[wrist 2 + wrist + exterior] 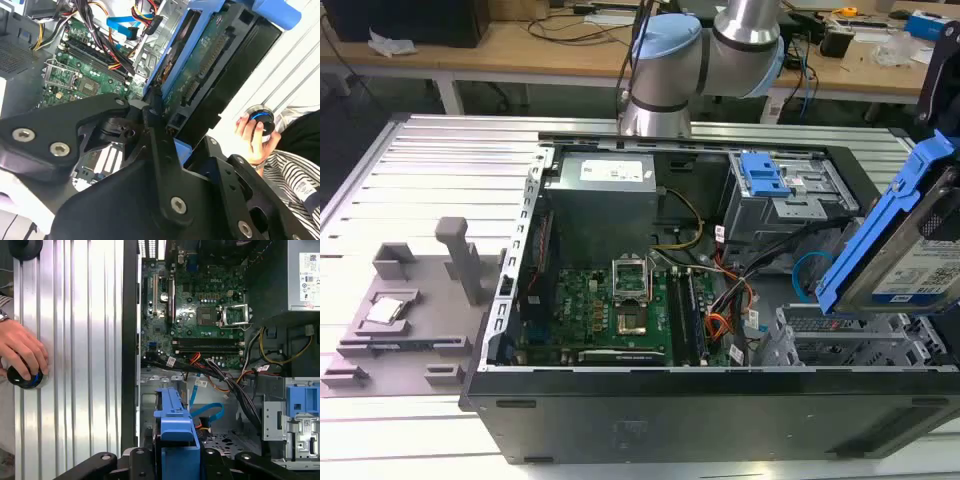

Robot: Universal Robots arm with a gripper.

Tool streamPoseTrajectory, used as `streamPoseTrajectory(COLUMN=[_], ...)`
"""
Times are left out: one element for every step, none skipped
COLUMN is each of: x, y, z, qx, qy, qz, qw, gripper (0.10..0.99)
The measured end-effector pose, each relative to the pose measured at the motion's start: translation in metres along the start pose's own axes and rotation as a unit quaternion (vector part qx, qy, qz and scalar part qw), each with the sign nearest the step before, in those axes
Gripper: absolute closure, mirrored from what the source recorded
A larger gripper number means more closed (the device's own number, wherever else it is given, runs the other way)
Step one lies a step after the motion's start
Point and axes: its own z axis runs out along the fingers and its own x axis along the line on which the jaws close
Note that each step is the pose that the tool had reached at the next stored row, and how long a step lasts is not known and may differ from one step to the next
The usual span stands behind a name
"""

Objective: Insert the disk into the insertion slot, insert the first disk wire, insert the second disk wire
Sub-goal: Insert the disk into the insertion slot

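The disk (905,262), a silver drive with a white label in a blue carrier, hangs tilted above the exterior view's right end of the open computer case. My gripper (175,125) is shut on it; the drive's green circuit board (210,55) shows in the second wrist view. In the first wrist view the blue carrier (175,432) appears edge-on between the black fingers of my gripper (175,460). The insertion slot (850,340), a light-grey perforated cage, lies just below the disk. A blue flat cable (207,412) and coloured wires (735,300) lie loose beside the cage.
A grey metal box with a blue latch (780,185) stands behind the cage. The motherboard (610,310) and power supply (605,200) occupy the case's other end. A grey parts fixture (410,310) rests on the slatted table. A person's hand (22,360) grips a round knob beside the case.
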Motion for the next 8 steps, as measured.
streamPoseTrajectory(x=[0.0,0.0,0.0,0.0,0.0,0.0,0.0,0.0], y=[0.0016,0.0031,0.0031,0.0029,0.0028,0.0028,0.0026,0.0024], z=[0.0009,0.0067,0.01,0.0146,0.0169,0.0187,0.0233,0.0257], qx=[0.0,-0.0001,-0.0001,-0.0002,-0.0003,-0.0004,-0.0006,-0.0007], qy=[-0.0027,-0.0054,-0.0054,-0.0054,-0.0054,-0.0054,-0.0054,-0.0054], qz=[0.0,0.0,0.0,0.0,0.0,0.0,0.0,0.0], qw=[1.0,1.0,1.0,1.0,1.0,1.0,1.0,1.0], gripper=[0.722,0.722,0.722,0.722,0.722,0.722,0.722,0.722])
